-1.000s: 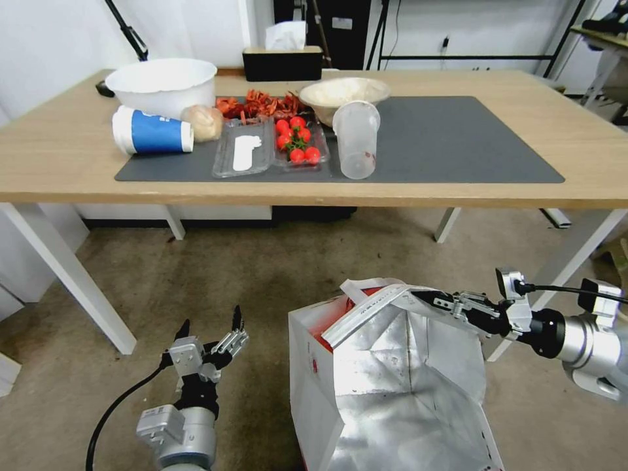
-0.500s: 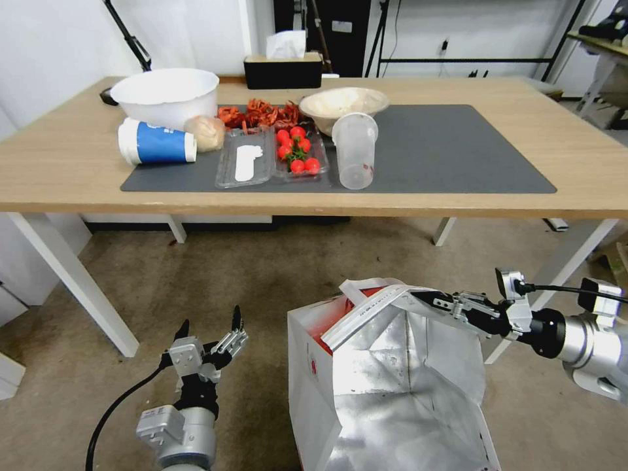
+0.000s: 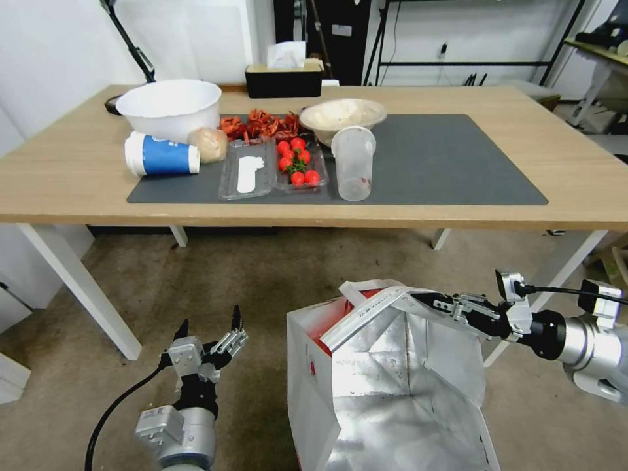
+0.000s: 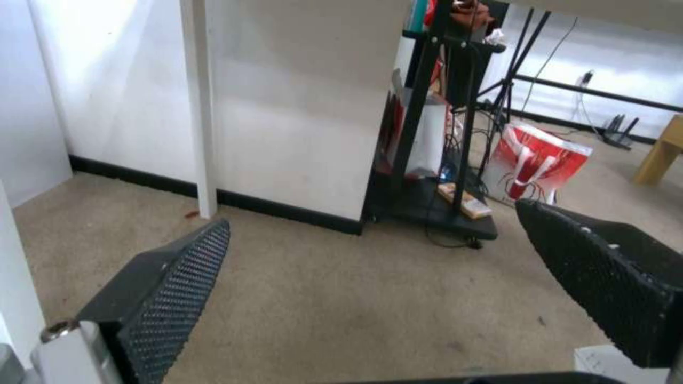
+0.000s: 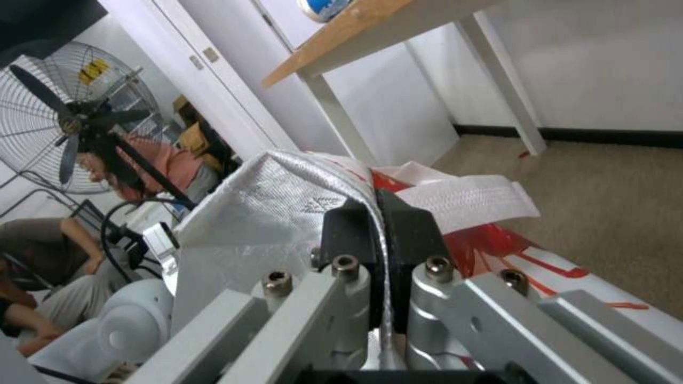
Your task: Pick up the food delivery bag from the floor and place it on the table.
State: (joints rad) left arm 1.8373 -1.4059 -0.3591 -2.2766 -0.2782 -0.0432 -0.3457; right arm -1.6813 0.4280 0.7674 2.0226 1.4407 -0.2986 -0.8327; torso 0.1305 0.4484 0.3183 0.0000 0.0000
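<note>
The food delivery bag (image 3: 386,379) stands open before me, silver foil inside, white and red outside; its bottom is out of view. My right gripper (image 3: 425,299) is shut on the bag's upper rim beside a white strap. In the right wrist view the gripper (image 5: 379,213) pinches the foil-lined rim (image 5: 270,213). My left gripper (image 3: 209,322) hangs open over the floor (image 3: 261,281), left of the bag and apart from it. The left wrist view shows its fingers (image 4: 178,266) spread wide above the carpet. The table (image 3: 575,176) stands ahead.
On the dark mat (image 3: 445,157) stand a white bowl (image 3: 170,104), a lying blue cup (image 3: 160,157), a tomato tray (image 3: 297,163) and a clear cup (image 3: 353,163). White table legs (image 3: 85,294) flank the floor space. Another red and white bag (image 4: 544,160) stands by a black rack.
The whole head view has shifted: the table sits lower in the picture, so the camera has moved. Both grippers and the bag keep their places in the view.
</note>
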